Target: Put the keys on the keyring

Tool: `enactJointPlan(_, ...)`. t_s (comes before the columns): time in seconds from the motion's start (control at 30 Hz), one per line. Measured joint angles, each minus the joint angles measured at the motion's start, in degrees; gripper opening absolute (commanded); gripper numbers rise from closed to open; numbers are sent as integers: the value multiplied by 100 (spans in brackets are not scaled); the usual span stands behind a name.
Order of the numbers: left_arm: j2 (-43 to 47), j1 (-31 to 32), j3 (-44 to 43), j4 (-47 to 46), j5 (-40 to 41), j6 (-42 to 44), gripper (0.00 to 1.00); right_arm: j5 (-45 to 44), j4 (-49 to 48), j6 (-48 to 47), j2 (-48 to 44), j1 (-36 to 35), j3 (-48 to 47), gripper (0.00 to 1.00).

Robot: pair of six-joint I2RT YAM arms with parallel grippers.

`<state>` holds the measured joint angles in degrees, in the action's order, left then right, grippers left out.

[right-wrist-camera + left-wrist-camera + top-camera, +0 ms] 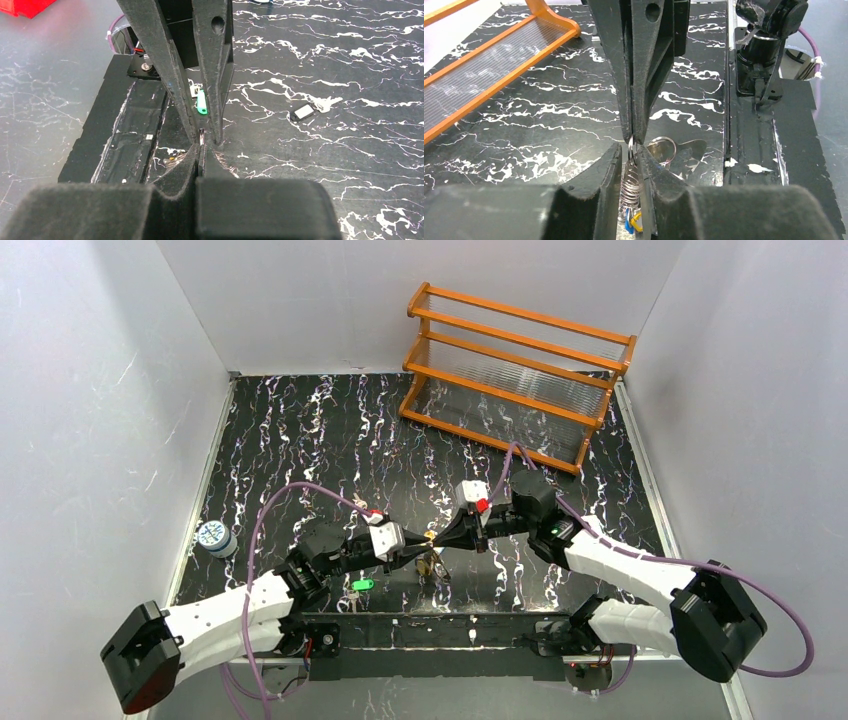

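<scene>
Silvery wire, the keyring (631, 186) hangs above the table (330, 440) between both tools: the right tool (200, 152) is clenched on it, while the left tool (630, 149) has its jaws narrow around it, grip unclear. It is likely light, stiff and slippery, best pinched squarely across the wire.

White walls (100, 390) enclose a black, white-veined tabletop (300, 440) with an orange wooden rack (515, 370) far right.

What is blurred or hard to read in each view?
Left wrist: left fingers blurred up close, keyring sharp. Right wrist: right fingers blurred, green key crisp. Top external: even light, keyring tiny.
</scene>
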<state>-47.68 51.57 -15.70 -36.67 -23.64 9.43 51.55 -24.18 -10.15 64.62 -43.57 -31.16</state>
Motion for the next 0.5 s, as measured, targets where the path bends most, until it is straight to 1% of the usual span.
enactJointPlan(0.1,-103,0,0,-81,-20,-94,2,-35,7,-66,22,-11,0,1)
enactJointPlan(0.13,-111,0,0,-92,-15,-114,0,-39,7,-76,24,-11,0,1)
enactJointPlan(0.23,-114,0,0,-107,22,-157,0,-57,2,-103,22,-20,0,1)
enactJointPlan(0.27,-114,0,2,-105,28,-155,0,-59,4,-114,22,-24,0,5)
enactJointPlan(0.33,-111,0,2,-98,33,-140,0,-81,9,-133,20,-31,0,19)
enactJointPlan(0.5,125,2,13,96,24,238,0,-166,55,-236,-166,-44,0,47)
